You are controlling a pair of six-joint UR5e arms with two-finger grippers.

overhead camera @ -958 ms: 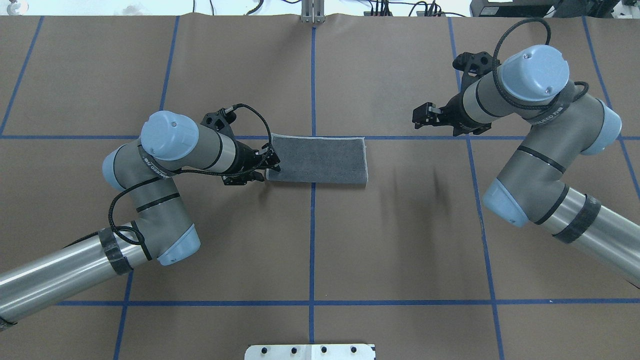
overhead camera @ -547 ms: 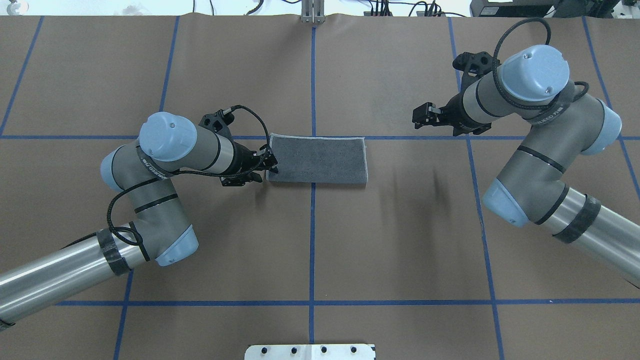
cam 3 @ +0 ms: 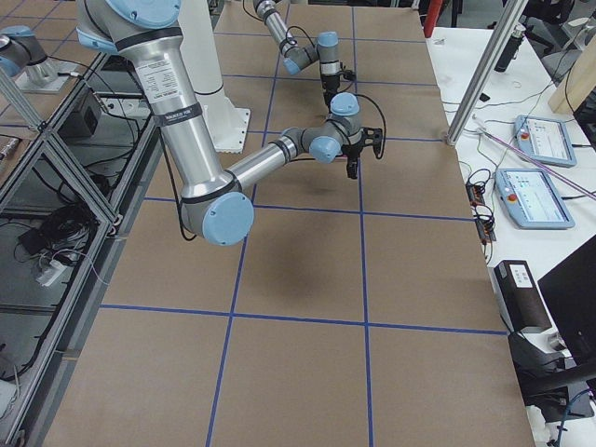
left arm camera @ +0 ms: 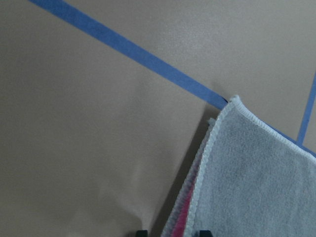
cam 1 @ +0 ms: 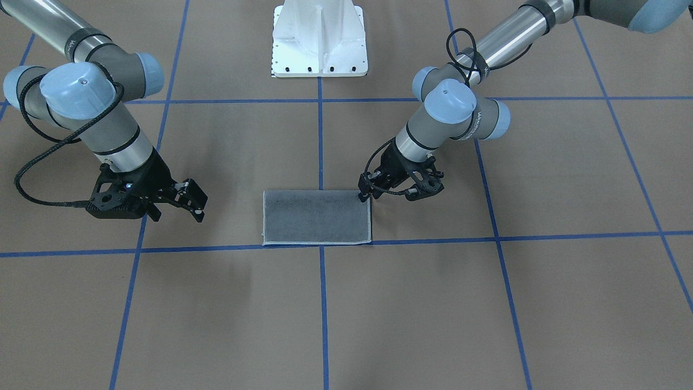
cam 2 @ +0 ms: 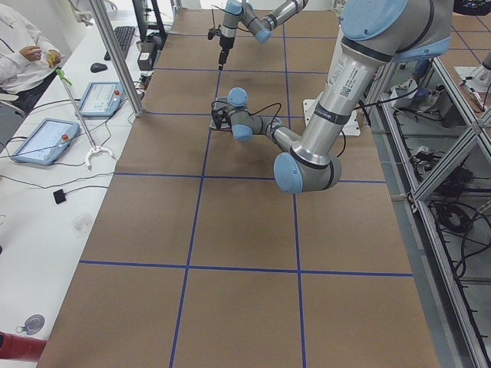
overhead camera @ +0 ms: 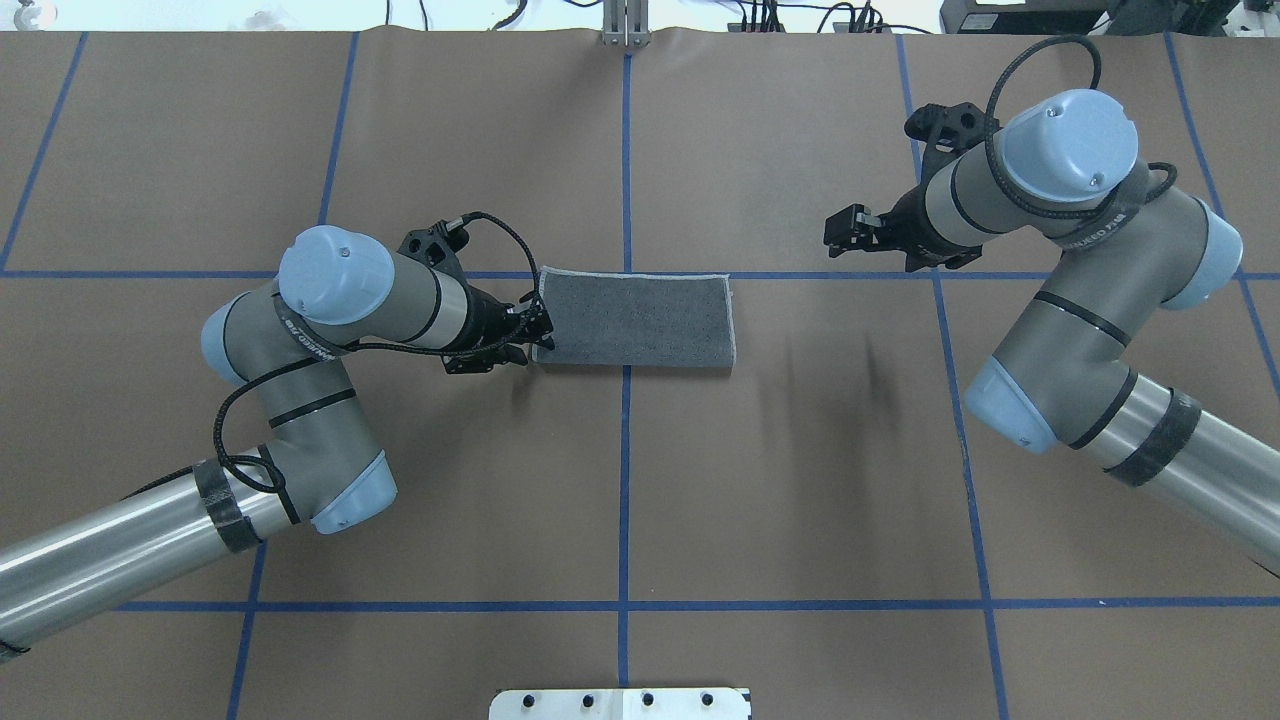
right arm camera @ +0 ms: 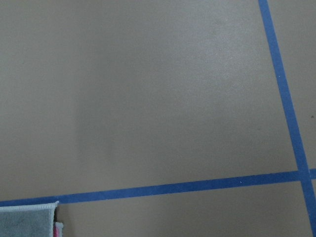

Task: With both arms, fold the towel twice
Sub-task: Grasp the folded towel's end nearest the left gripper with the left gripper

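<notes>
The towel (overhead camera: 640,320) lies folded into a rectangle, grey face up, at the table's middle; it also shows in the front view (cam 1: 316,216). In the left wrist view the towel's (left arm camera: 256,177) stacked edges show pink between the layers. My left gripper (overhead camera: 535,335) is low at the towel's left end, by its near corner (cam 1: 368,194). Its fingertips (left arm camera: 141,232) stand apart on either side of the towel's edge, so it is open. My right gripper (overhead camera: 835,232) hovers open and empty to the right of the towel (cam 1: 196,203). The right wrist view shows only the towel's corner (right arm camera: 24,219).
Brown paper with blue tape lines (overhead camera: 625,150) covers the table. The white pedestal base (cam 1: 319,38) stands at the robot's side. An operators' bench with tablets (cam 2: 38,142) runs along the far side, with a seated person (cam 2: 19,46).
My left gripper has closed a little at the towel's left end. The towel and the right arm have not moved.
</notes>
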